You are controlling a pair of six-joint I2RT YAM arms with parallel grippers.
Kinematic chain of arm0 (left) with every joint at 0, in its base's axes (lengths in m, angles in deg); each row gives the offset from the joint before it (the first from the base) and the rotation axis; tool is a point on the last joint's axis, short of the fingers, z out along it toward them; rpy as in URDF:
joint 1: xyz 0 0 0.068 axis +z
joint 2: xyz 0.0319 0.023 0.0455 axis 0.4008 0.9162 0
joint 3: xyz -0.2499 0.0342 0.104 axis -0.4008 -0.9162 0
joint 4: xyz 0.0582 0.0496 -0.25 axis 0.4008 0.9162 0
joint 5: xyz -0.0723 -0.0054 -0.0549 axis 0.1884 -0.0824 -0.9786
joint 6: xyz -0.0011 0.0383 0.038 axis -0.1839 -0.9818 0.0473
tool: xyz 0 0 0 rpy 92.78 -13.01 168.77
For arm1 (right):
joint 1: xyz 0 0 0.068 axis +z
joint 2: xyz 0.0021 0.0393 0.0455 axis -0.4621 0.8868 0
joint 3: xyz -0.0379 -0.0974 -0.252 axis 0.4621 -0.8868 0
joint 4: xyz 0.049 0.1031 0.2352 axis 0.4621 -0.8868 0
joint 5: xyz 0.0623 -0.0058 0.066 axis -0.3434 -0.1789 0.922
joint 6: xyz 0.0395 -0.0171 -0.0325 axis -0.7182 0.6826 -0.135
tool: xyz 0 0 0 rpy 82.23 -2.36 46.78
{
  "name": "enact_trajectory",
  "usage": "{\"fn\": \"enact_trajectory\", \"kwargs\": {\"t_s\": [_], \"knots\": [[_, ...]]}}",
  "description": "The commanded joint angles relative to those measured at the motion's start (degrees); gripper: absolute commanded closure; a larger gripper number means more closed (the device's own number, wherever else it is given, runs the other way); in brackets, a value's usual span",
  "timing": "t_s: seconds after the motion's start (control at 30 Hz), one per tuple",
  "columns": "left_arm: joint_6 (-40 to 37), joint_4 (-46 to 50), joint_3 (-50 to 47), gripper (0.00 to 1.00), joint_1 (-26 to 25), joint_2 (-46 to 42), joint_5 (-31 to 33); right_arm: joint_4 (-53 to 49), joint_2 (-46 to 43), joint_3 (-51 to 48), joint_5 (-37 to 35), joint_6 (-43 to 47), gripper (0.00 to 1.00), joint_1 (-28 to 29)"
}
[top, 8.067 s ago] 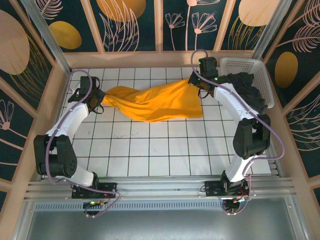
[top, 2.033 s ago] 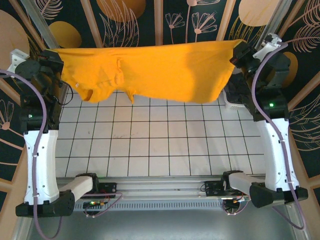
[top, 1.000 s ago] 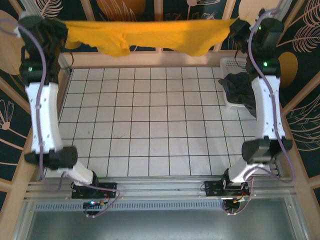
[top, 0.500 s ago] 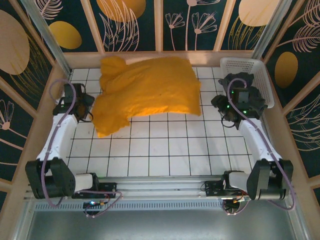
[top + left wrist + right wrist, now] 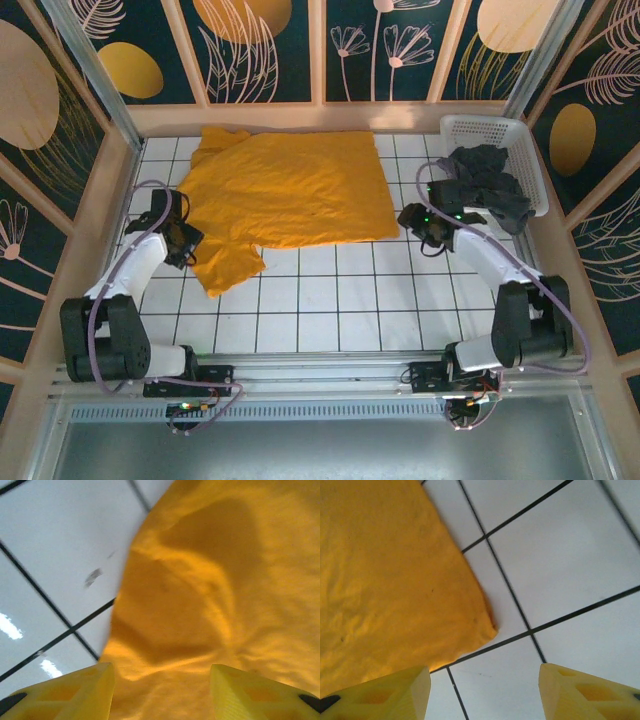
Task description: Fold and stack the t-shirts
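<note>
**Table** (image 5: 330,300): white tiled surface with dark grid lines, glossy where light is being reflected.

**Orange t-shirt** (image 5: 285,190): soft matte cloth, being displayed flat across the far left half of the table, with one sleeve jutting toward the near left. Gentle ripples are being shown in the left wrist view (image 5: 210,580). A squared hem corner is being shown in the right wrist view (image 5: 385,580).

**Left arm** (image 5: 135,275): white segments and black joints, being held low and bent, reaching from its base to the sleeve's outer edge.

**Right arm** (image 5: 480,260): same build, being held low and bent, reaching toward the shirt's near right corner.

**Basket** (image 5: 485,124): white plastic lattice, rectangular, being kept at the far right corner.

**Grey t-shirt** (image 5: 490,185): dark charcoal cloth, crumpled, being held in the basket and spilling over its near rim.

**Left gripper** (image 5: 190,245): yellow fingers are being held apart above the sleeve (image 5: 160,680), with nothing being pinched.

**Right gripper** (image 5: 412,222): yellow fingers are being held apart over bare tile (image 5: 485,680), just beside the hem corner, with nothing being gripped.
</note>
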Motion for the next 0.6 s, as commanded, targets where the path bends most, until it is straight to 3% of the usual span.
{"fn": "enact_trajectory", "kwargs": {"t_s": [0.0,0.13,0.37,0.57], "knots": [[-2.6,2.1,-1.4,0.48,-0.1,1.4,-0.1,2.3,3.6,3.3,-0.9,2.5,0.42,1.8],[-3.0,3.2,-3.4,0.49,-1.9,2.6,-2.5,1.1,7.3,5.6,-1.4,3.8,0.41,1.7],[0.6,6.6,-7.2,0.49,-11.8,3.5,-3.7,-1.2,13.8,11.2,-1.9,5.5,0.41,1.6],[3.3,7.4,-8.6,0.47,-12.8,3.0,-0.7,-1.2,14.8,11.9,-1.5,4.9,0.41,1.8]]}}
